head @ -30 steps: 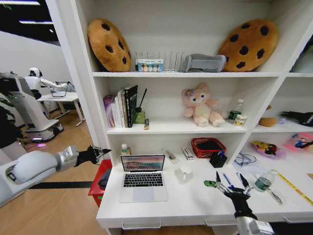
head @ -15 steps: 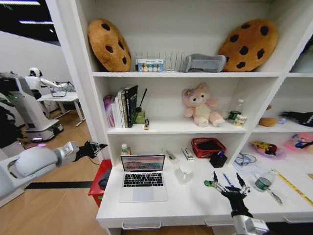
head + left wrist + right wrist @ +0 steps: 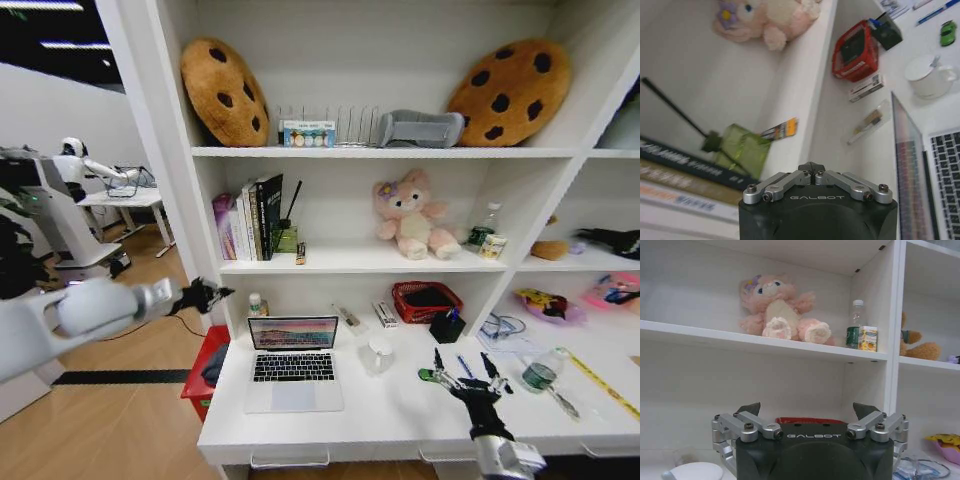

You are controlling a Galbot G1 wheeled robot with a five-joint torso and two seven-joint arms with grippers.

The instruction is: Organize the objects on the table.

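Lying just ahead of the spread fingers of the right gripper (image 3: 466, 372), a tiny green toy car (image 3: 430, 375) is seen on the white table (image 3: 400, 415), with blue pens (image 3: 464, 366) close beside it. The car is judged light, hard and apt to roll, so it would best be pinched across its sides; the pens are judged thin, stiff and slippery, best taken across the barrel near mid-length. A white mug (image 3: 377, 353) stands between the car and a silver laptop (image 3: 292, 363), which sits open at the table's left end; the mug is judged breakable and the laptop heavy, its hinged screen a poor place to hold. A black pen cup (image 3: 446, 325) and a red basket (image 3: 425, 300) are seen toward the back, a small bottle (image 3: 539, 373) and a yellow ruler (image 3: 600, 383) to the right. The left gripper (image 3: 208, 295) is held off the table's left edge, beside the shelf upright, its fingers pressed together on nothing.
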